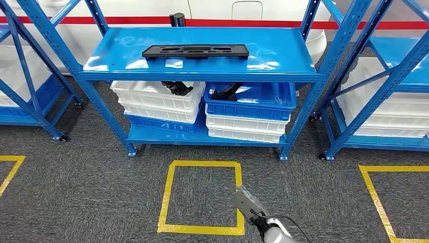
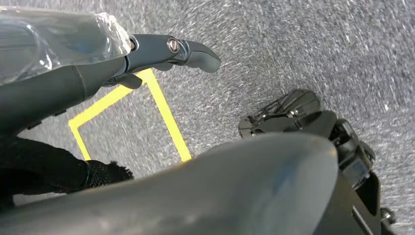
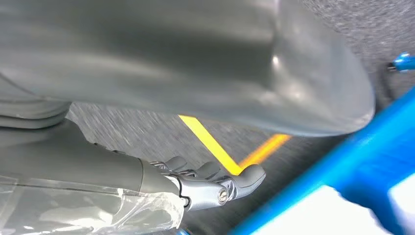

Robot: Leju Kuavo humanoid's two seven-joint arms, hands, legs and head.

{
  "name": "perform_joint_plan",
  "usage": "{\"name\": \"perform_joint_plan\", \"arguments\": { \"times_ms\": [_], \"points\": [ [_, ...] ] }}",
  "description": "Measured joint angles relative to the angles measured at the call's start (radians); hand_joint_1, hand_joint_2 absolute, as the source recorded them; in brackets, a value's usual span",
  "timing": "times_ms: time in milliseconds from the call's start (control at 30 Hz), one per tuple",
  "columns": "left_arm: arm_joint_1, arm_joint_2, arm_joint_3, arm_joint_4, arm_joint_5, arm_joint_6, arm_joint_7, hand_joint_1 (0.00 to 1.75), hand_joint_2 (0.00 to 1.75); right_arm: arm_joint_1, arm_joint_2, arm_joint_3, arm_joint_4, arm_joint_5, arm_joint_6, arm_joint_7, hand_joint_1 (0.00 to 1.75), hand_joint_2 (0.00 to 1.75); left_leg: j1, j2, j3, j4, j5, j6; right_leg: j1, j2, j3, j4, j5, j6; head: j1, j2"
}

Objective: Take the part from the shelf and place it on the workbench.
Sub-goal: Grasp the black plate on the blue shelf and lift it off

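Standing in front of the blue shelf [image 1: 202, 50], the robot is at the very start of the job — the reach for the part has only just begun. The part [image 1: 196, 50], a long flat black piece with cut-outs, lies flat on the top board of the shelf, well ahead of and above the right hand [image 1: 248, 203], which is still low over the grey carpet beside a yellow taped square [image 1: 201, 197] on the floor. Nothing is in that hand; in the right wrist view its fingers [image 3: 235, 183] look extended and bare, though blur makes their exact spread hard to judge. The left hand [image 2: 161, 54] shows in the left wrist view, also low over the carpet near yellow tape, with its thumb out straight and nothing in it — apart from the part altogether. Below the top board, white and blue bins [image 1: 202, 109] are stacked, some with dark pieces inside.

The next move probably calls for raising the right arm further up and forward to the level of the top board, then bringing the hand down around the narrow width of the part. No counter is in sight, so a turn or walk will likely follow the pick.
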Motion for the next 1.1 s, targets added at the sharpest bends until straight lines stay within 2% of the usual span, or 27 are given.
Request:
{"name": "perform_joint_plan", "arguments": {
  "times_ms": [33,167,833,1100],
  "points": [
    [-0.002,0.000,-0.007,0.002,0.002,0.002,0.001,0.00,0.00,-0.004,-0.003,0.004,-0.011,0.012,-0.002,0.004,0.00,0.00,0.000,0.000,0.000,0.000,0.000,0.000,0.000,0.000,0.000,0.000,0.000,0.000,0.000,0.000],
    [-0.011,0.000,-0.045,0.008,0.014,0.007,0.005,0.00,0.00,-0.032,-0.021,0.024,-0.075,0.096,-0.009,0.032,0.00,1.75,0.000,0.000,0.000,0.000,0.000,0.000,0.000,0.000,0.000,0.000,0.000,0.000,0.000,0.000],
    [-0.048,0.000,-0.202,0.030,0.056,0.034,0.020,0.00,0.00,-0.149,-0.105,0.116,-0.456,0.600,0.002,0.211,0.00,1.75,0.000,0.000,-0.001,0.000,0.001,-0.001,0.000,0.000,-0.002,0.001,0.000,0.000,0.000,0.000],
    [-0.061,0.003,-0.254,0.047,0.083,0.040,0.021,0.00,0.00,-0.222,-0.102,0.190,-0.572,0.790,0.027,0.254,0.00,1.75,-0.001,-0.001,-0.003,0.001,0.001,0.000,-0.001,-0.002,-0.003,0.001,0.002,0.000,0.000,0.000]
  ]
}}
